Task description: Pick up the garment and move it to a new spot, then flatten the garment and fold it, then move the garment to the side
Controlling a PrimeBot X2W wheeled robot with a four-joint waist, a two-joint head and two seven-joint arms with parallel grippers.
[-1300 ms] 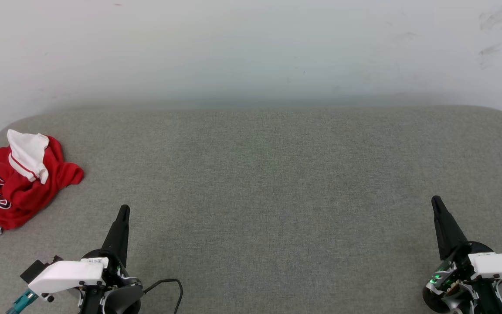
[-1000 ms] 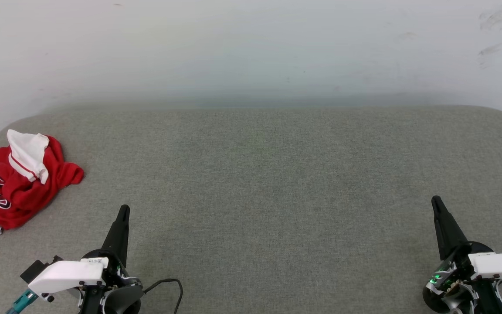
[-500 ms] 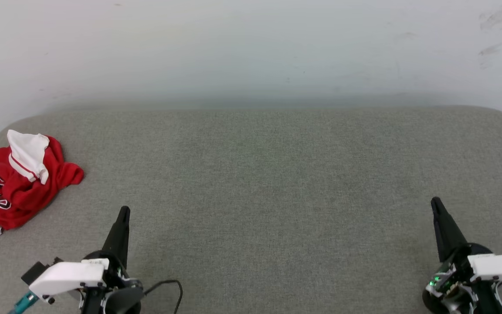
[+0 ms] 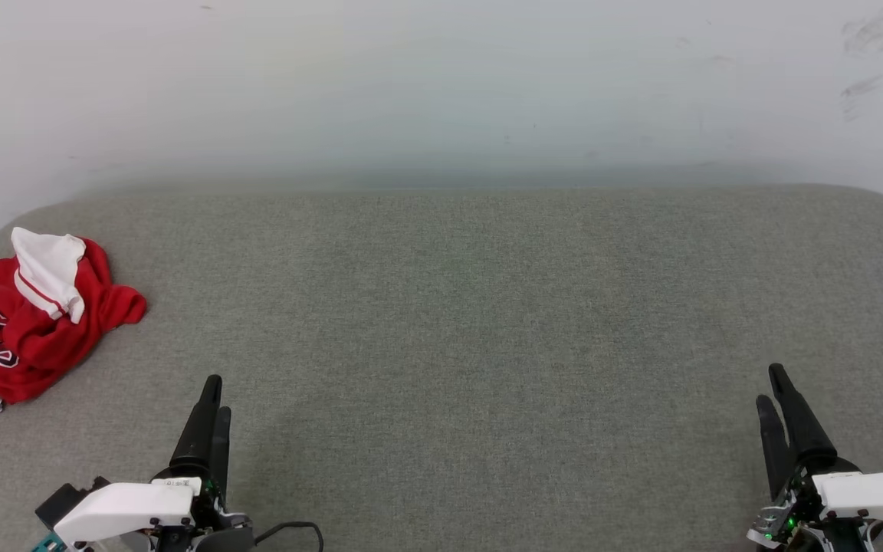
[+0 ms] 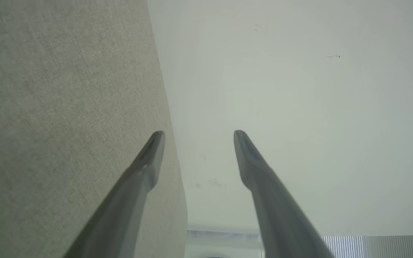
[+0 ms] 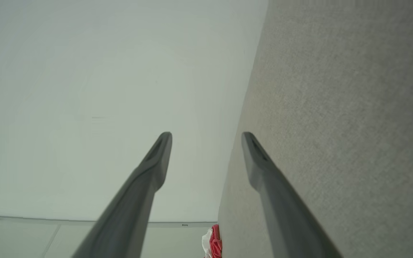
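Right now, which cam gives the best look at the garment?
Head view: the garment lies crumpled at the far left of the cushion, white sleeve and black lettering visible. The right wrist view catches just a red-and-white sliver of it at its bottom edge. The left wrist view faces cushion and wall.

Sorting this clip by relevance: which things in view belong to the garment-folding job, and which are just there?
Job:
- crumpled red T-shirt with white sleeves, at the surface's far left
- left gripper, open
- right gripper, open

Just there:
- grey woven fabric surface under the shirt
- black cable beside the left gripper
- plain white wall behind
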